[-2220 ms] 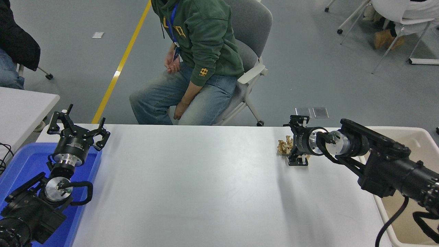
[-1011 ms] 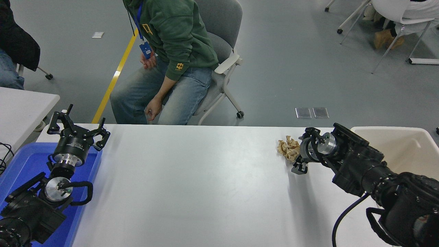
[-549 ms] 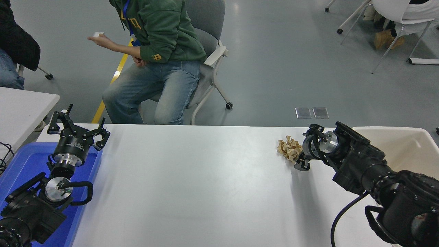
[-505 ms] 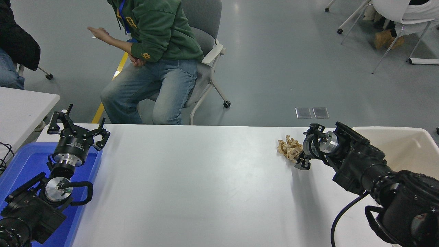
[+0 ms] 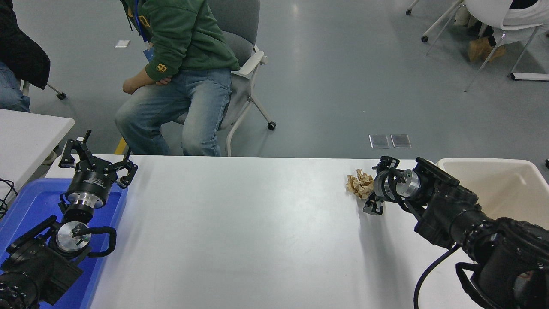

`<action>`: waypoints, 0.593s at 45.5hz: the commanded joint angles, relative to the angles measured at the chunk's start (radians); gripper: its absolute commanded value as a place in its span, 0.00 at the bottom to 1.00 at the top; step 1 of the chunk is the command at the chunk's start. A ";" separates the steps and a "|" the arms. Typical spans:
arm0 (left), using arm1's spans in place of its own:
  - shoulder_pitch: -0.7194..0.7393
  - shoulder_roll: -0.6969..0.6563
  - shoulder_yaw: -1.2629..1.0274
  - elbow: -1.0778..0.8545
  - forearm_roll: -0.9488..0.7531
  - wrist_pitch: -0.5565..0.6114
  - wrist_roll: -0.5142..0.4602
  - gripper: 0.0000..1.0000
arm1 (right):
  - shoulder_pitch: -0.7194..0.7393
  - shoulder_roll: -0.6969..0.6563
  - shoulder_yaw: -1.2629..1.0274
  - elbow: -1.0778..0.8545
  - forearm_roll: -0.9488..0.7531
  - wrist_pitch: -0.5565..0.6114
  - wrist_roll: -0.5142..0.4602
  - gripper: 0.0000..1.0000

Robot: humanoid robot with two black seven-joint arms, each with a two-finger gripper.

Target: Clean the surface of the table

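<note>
The white table surface (image 5: 257, 227) fills the lower half of the head view. A crumpled brown paper wad (image 5: 358, 184) lies on it near the far edge, right of centre. My right gripper (image 5: 374, 187) is open just to the right of the wad. One finger is above the wad's level and the other below, and the jaws face it without closing on it. My left gripper (image 5: 97, 159) is parked open at the lower left, over the blue bin.
A beige bin (image 5: 510, 182) stands at the table's right end, behind my right arm. A blue bin (image 5: 25, 206) sits at the left edge beside a smaller white table (image 5: 25, 133). A person in a green hoodie (image 5: 180, 38) sits on a wheeled chair beyond the far edge.
My right gripper drew back off the paper wad to its right, then edged slightly left toward it again. The wad stayed put. The seated person rolled leftward. My left arm stayed still.
</note>
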State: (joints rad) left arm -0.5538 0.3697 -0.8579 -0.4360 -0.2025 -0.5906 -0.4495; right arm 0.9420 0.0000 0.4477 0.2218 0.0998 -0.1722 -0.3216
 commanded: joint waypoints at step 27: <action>0.000 0.000 0.000 0.000 0.000 0.000 0.000 1.00 | -0.012 0.000 -0.001 -0.033 -0.005 0.010 0.036 0.90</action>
State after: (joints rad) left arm -0.5538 0.3697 -0.8575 -0.4364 -0.2025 -0.5906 -0.4494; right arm 0.9306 0.0000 0.4449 0.1994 0.0955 -0.1539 -0.3048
